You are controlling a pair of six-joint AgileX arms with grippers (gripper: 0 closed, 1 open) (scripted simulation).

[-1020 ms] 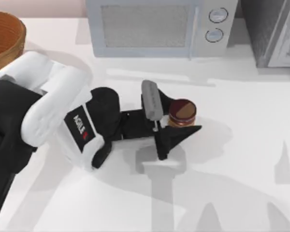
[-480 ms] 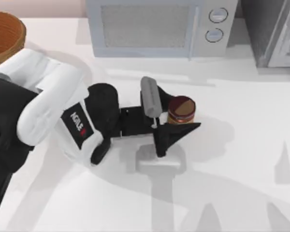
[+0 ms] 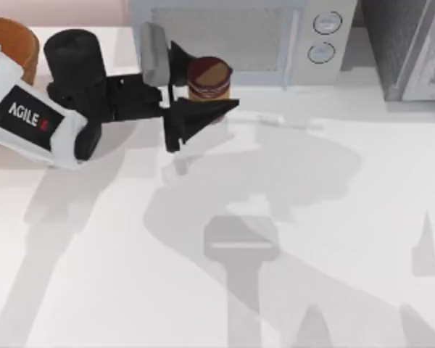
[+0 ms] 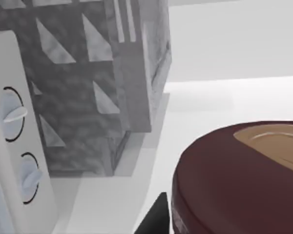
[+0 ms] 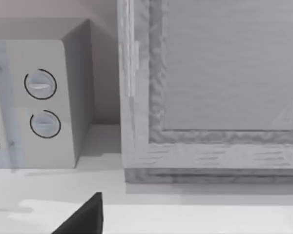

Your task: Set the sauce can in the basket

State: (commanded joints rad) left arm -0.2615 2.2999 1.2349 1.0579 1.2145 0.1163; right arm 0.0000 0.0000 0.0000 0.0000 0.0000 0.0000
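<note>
The sauce can (image 3: 209,78), dark brown on top with an orange-tan label, hangs above the table in front of the microwave. My left gripper (image 3: 192,83) is shut on the sauce can, one finger on each side. In the left wrist view the can's dark top (image 4: 244,180) looms close, with a black fingertip (image 4: 154,219) beside it. A slice of the tan woven basket (image 3: 11,40) shows at the far left back corner, to the left of the left arm. A black fingertip (image 5: 85,217) of the right gripper shows low in the right wrist view.
A grey microwave (image 3: 239,40) with two round knobs stands at the back centre, right behind the held can. A grey speckled cabinet (image 3: 413,47) stands at the back right. The white tabletop (image 3: 275,239) spreads across the front and right.
My left gripper has lifted the sauce can off the table and carried it back and to the left, toward the basket. The arm has swung left with it.
</note>
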